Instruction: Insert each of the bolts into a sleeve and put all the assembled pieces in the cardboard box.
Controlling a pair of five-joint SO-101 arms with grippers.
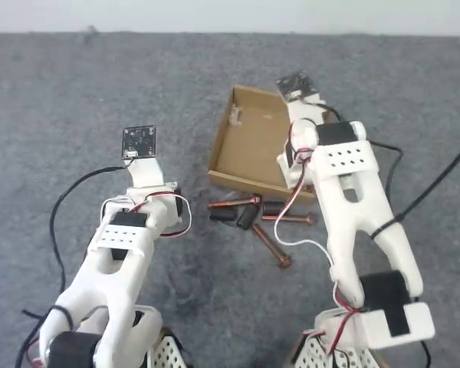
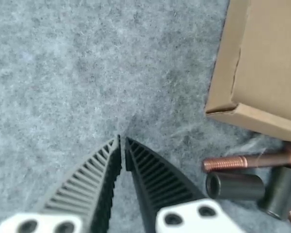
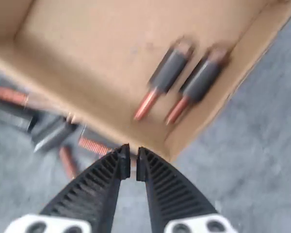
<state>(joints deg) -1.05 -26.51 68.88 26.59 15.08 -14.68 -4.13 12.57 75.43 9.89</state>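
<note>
Bright, soft, even light from above. The carpet (image 1: 77, 100) is lit uniformly from near to far. Shadows are weak, short and diffuse: thin dark edges under the loose bolts (image 1: 270, 245) and sleeves (image 1: 247, 217), and a soft band on the carpet along the cardboard box (image 2: 266, 58) outer wall. The bolts' copper shows small highlights. The white arms (image 1: 119, 268) are bright with surface detail kept.

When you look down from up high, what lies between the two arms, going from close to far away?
slanted copper bolt → dark sleeves → cardboard box
</note>
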